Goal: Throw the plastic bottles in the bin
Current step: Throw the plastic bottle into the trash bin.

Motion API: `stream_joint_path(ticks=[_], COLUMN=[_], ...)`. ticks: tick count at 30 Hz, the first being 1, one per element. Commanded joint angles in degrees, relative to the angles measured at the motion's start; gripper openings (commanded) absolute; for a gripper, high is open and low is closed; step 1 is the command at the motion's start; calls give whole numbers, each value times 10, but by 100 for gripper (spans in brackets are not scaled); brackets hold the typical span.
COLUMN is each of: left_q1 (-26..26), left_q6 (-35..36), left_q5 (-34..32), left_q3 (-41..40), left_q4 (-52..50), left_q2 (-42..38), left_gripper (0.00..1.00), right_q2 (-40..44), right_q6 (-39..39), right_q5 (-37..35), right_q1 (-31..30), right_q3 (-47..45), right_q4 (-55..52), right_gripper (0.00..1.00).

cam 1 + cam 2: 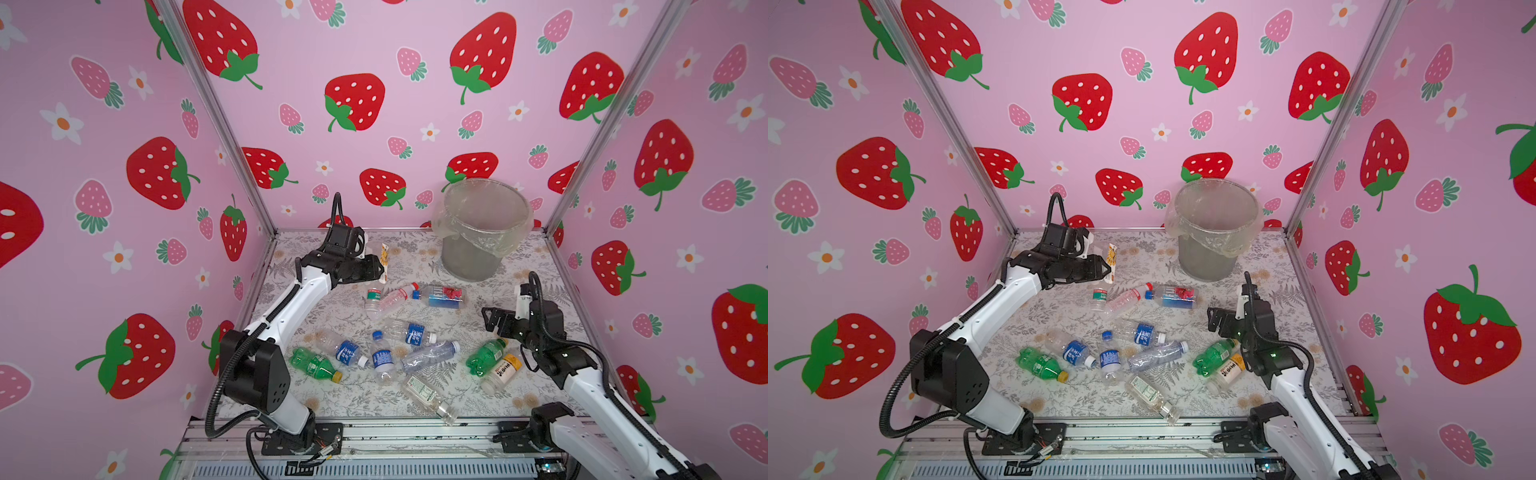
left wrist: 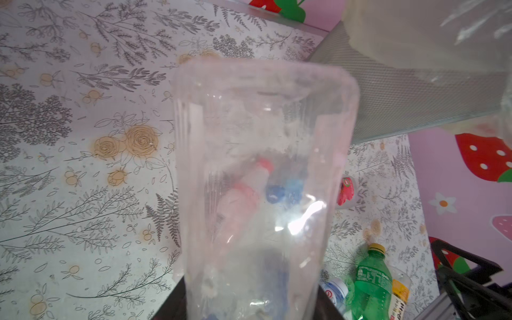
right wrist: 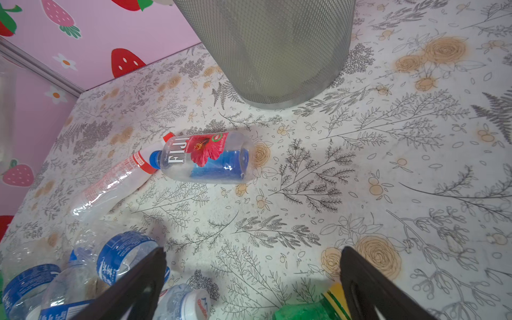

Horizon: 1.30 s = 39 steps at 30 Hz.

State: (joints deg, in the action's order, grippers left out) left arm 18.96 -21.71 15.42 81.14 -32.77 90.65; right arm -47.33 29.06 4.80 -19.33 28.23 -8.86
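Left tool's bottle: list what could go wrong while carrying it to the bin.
1. The left tool grips the clear bottle near one end. The long free part could swing or slip out.
2. The bin rim looks higher than the bottle, so the bottle may strike the mesh wall or snag the loose liner unless it is lifted first.

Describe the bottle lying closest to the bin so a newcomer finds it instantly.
Start at the grey mesh bin at the back. Just in front of its base, a clear bottle lies on its side. It alone has a red flower on its label.
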Motion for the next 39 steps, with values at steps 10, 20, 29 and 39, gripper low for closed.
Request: stream_joint_path(ticks=[10, 20, 29, 39], left_q1=[83, 126, 166, 191], left_q6=[21, 23, 28, 18], left_q5=[-14, -7, -45, -107], left_q3=[46, 76, 6, 66], left_q4=[111, 231, 313, 313], left_q2=[-32, -31, -52, -23], left_gripper=[51, 51, 51, 51], right_q2=[-44, -24, -19, -23], right_q6=[-8, -12, -9, -8], right_q5=[-5, -24, -23, -26], right_q1=[0, 0, 0, 0], right_q3=[-8, -19, -20, -18], right_q4=[3, -12, -9, -9], right_gripper=[100, 100, 100, 100])
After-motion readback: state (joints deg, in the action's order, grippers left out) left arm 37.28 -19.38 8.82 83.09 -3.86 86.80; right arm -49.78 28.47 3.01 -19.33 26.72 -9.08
